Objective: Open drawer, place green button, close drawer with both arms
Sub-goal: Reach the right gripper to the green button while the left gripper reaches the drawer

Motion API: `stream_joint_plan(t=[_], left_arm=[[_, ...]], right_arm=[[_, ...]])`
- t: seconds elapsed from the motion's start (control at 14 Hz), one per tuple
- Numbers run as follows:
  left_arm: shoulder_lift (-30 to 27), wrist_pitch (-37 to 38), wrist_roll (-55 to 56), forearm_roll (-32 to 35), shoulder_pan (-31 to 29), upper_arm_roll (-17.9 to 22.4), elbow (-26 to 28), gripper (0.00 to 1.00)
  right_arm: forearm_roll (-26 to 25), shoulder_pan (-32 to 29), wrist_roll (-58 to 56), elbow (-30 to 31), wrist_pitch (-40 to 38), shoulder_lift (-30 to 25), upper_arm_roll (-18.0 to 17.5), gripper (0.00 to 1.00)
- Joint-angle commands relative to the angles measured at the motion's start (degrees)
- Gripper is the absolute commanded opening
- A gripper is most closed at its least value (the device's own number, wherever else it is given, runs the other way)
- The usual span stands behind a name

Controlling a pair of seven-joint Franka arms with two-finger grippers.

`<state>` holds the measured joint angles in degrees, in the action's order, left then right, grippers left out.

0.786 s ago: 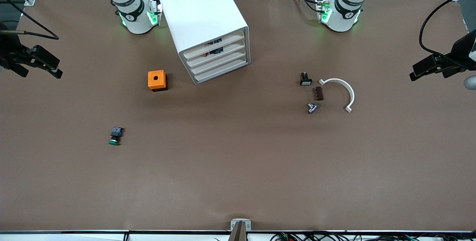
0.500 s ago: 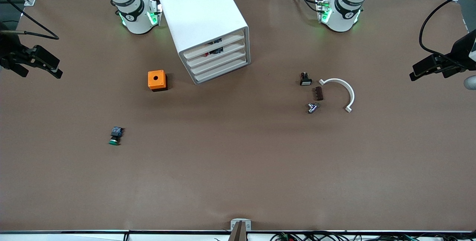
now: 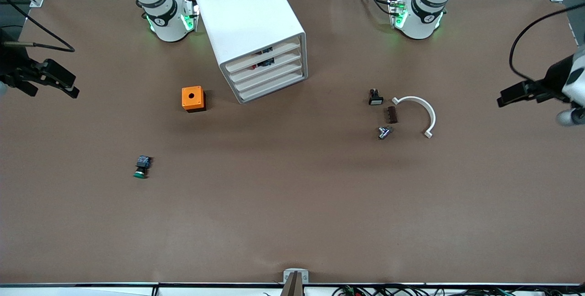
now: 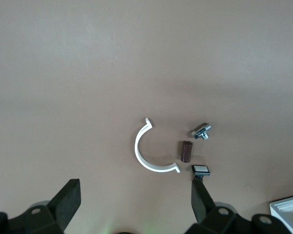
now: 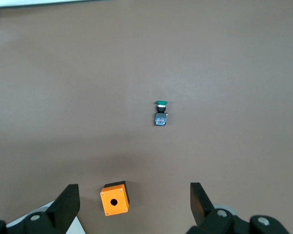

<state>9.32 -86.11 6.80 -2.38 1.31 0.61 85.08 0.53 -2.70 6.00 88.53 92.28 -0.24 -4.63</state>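
Front view: brown bench (image 3: 292, 223), white cabinet (image 3: 249, 17) with its third drawer (image 3: 270, 78) shut. Both arms have shifted slightly, left gripper (image 3: 518, 95) and right gripper (image 3: 57, 83) at the bench ends, fingers open, empty. Green-capped button (image 3: 142, 166) lies untouched nearer the camera; work barely begun.

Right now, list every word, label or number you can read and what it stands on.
None can be read.
Right arm's base: a dark band carries a small mark, too small to read.
Left arm's base: the same, too small to read.
Cabinet, orange box, button: no text shows.
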Motion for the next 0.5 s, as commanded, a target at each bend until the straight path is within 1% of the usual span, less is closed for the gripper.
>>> stream_joint_plan(t=[0.0, 0.14, 0.29, 0.43], left_arm=[[5.9, 0.1, 0.2, -1.4, 0.7, -0.2, -1.1, 1.0], [11.0, -0.6, 2.7, -5.1, 1.2, -0.4, -1.1, 1.0], [15.6, -1.0, 9.8, -8.8, 3.3, -0.4, -1.2, 1.0], [18.9, -2.4, 19.0, -10.0, 7.2, -0.4, -1.2, 1.0]], right_arm=[[0.0, -1.0, -0.9, 0.7, 0.7, 2.0, -0.9, 1.0], [0.1, -1.0, -0.9, 2.5, 3.2, 3.4, -0.9, 1.0], [0.2, -1.0, -1.1, 7.4, 8.9, 3.5, -1.0, 1.0], [0.2, -1.1, -1.8, 11.7, 14.0, 3.5, -1.0, 1.0]])
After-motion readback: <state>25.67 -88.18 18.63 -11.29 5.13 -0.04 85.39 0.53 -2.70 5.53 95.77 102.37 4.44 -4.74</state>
